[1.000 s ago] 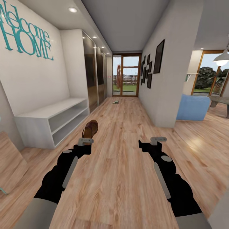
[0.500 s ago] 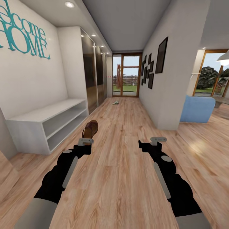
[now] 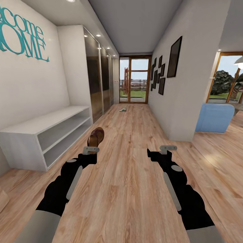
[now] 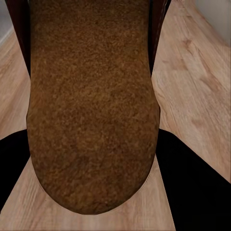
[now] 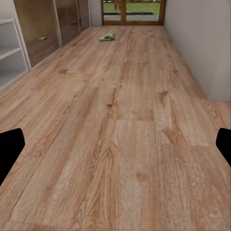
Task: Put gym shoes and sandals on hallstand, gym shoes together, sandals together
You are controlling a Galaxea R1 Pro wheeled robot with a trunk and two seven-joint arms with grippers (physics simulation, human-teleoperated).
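My left gripper [image 3: 91,149] is shut on a brown sandal [image 3: 96,136], held above the corridor floor [image 3: 128,175] with its toe pointing ahead. In the left wrist view the sandal's tan footbed [image 4: 91,106] lies between the dark fingers [image 4: 199,185]. My right gripper [image 3: 167,147] stands open and empty, its fingertips [image 5: 10,149] wide apart over bare planks. Far down the corridor, before the glass door, a white gym shoe with green stripes [image 3: 123,109] [image 5: 107,36] lies on the floor. The other sandal and the second gym shoe are out of view.
A plain low white two-shelf hallstand [image 3: 44,130] stands along the left wall, with mirrored wardrobe doors [image 3: 96,84] beyond it. A white wall corner [image 3: 180,135] juts in on the right, with a blue sofa [image 3: 216,116] behind it. The wood floor runs ahead to the door.
The whole picture has shifted: the hallstand and wall lettering slid left and the right wall corner came closer, so the camera moved. Both arms and the held sandal keep their place in view.
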